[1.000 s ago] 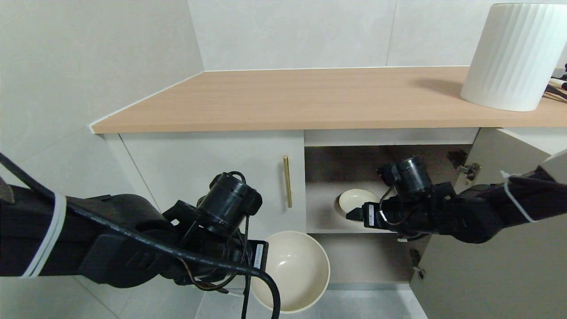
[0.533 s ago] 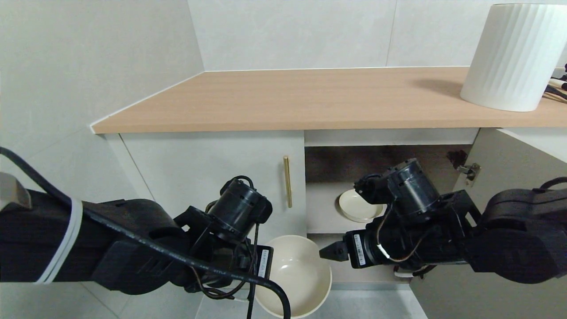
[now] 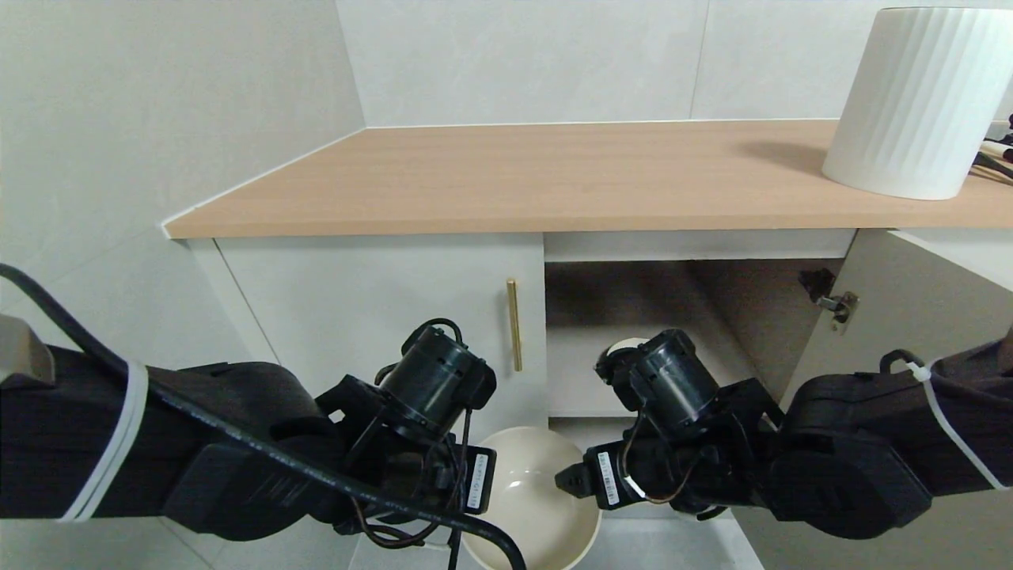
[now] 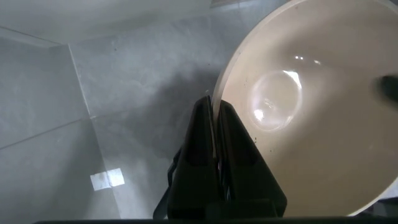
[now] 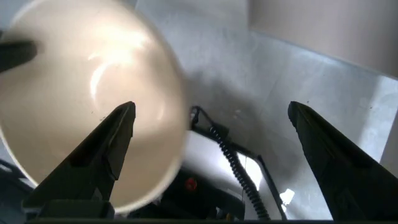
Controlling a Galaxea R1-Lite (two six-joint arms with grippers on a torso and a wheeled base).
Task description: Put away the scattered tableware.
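A cream bowl (image 3: 530, 499) hangs low in front of the cabinet, with my left gripper (image 3: 475, 491) shut on its left rim. The left wrist view has the two fingers (image 4: 214, 106) pinched on the edge of the bowl (image 4: 311, 112). My right gripper (image 3: 566, 480) is at the bowl's right rim, open. In the right wrist view its fingers (image 5: 106, 155) stand wide apart, one lying across the bowl (image 5: 81, 93). A small cream plate (image 3: 625, 346) lies on the cabinet shelf, mostly hidden behind my right wrist.
The wooden countertop (image 3: 514, 174) carries a white ribbed container (image 3: 918, 95) at the far right. The left cabinet door with a brass handle (image 3: 512, 324) is closed. The right door (image 3: 894, 317) stands open beside my right arm. Grey floor lies below.
My right arm has come out of the cabinet, left to the bowl's rim, leaving the plate on the shelf. My left arm with the bowl has sunk slightly.
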